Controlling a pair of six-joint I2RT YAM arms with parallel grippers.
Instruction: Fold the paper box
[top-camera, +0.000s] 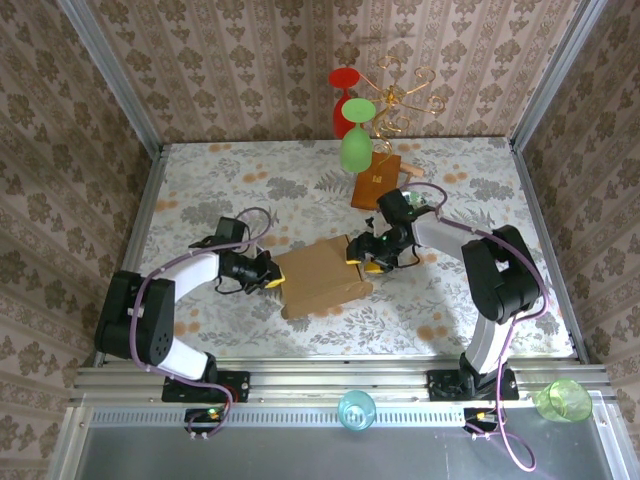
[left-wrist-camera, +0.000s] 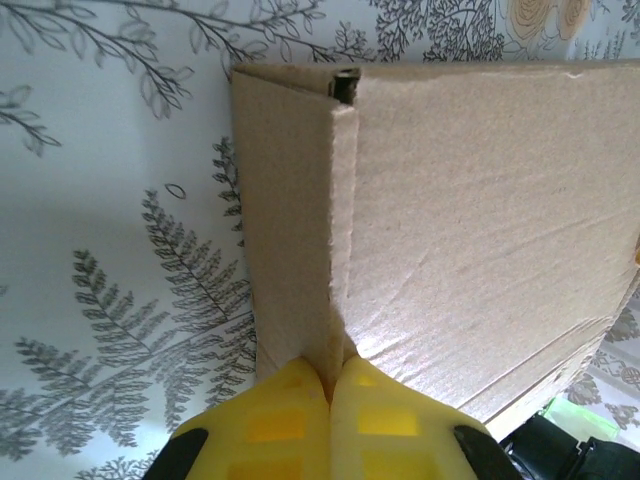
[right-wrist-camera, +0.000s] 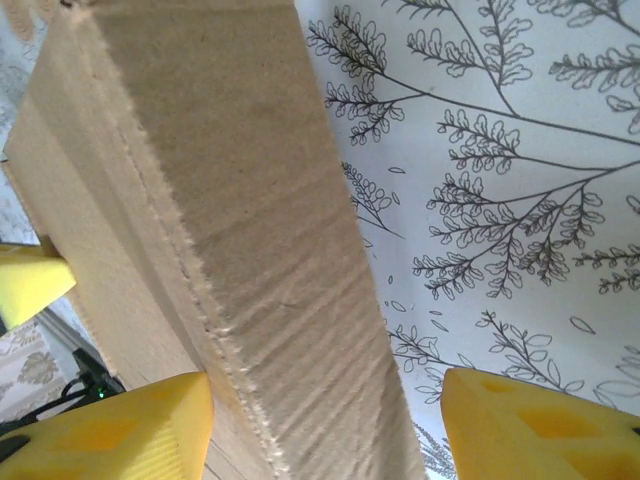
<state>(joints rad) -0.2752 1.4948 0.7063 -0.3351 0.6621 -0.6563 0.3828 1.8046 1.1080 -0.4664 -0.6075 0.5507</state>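
Within left tool (left-wrist-camera: 330, 380), paper box (left-wrist-camera: 480, 220) edge, pinched

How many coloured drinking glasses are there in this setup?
4. Red glass and green glass at the gold rack at the back; blue glass on the near rail, centre; pale green glass at the near right corner. More may be hidden.

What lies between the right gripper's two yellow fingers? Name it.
A panel of the light-brown corrugated cardboard box lies there, inside the open right gripper, as the right wrist view shows.
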